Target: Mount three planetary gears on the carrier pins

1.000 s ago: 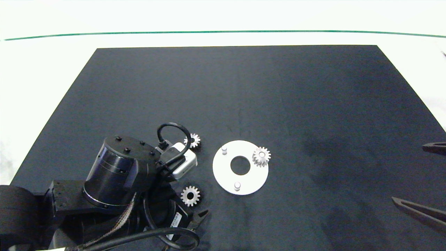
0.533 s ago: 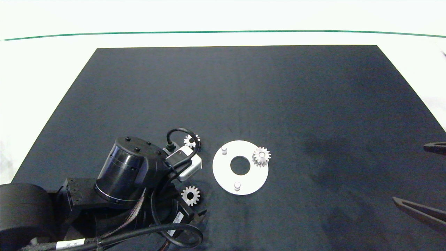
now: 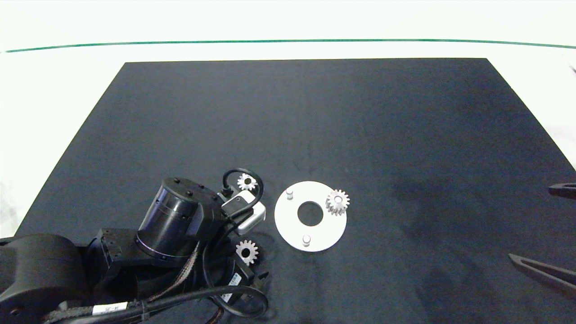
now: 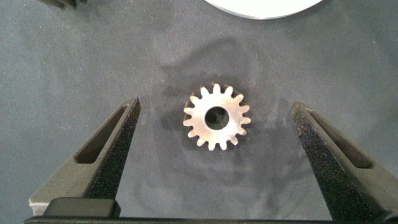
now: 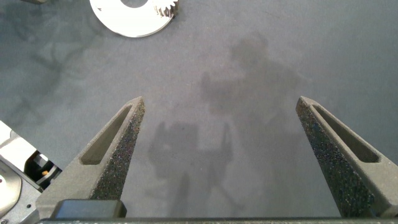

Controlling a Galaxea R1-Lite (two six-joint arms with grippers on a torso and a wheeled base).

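One gear [image 3: 338, 201] sits on a pin at the right side of the white disc [image 3: 297, 229], its teeth overhanging the rim. Two pins stand bare: one at the upper left [image 3: 290, 193], one at the lower edge [image 3: 306, 240]. A second gear [image 3: 247, 182] lies flat on the mat, left of the disc, ringed by the loop of the black cable [image 3: 231, 173] that crosses in front of it. The third gear [image 3: 247, 251] lies flat on the mat below and left of the disc; the left arm [image 3: 175, 220] covers the ground just beside it.

In the left wrist view this gear [image 4: 216, 117] lies between the spread fingers of the left claw [image 4: 214, 130], touching neither pad; only an arc of the disc [image 4: 261, 7] shows beyond it.

The right claw [image 5: 221, 124], released and holding nothing, hangs over bare mat at the right edge, well apart from the disc [image 5: 127, 18]. In the head view only its two finger tips [image 3: 540, 272] show.

The black mat [image 3: 315, 126] covers the white bench [image 3: 54, 99], and a thin green line [image 3: 288, 41] runs across the far side.
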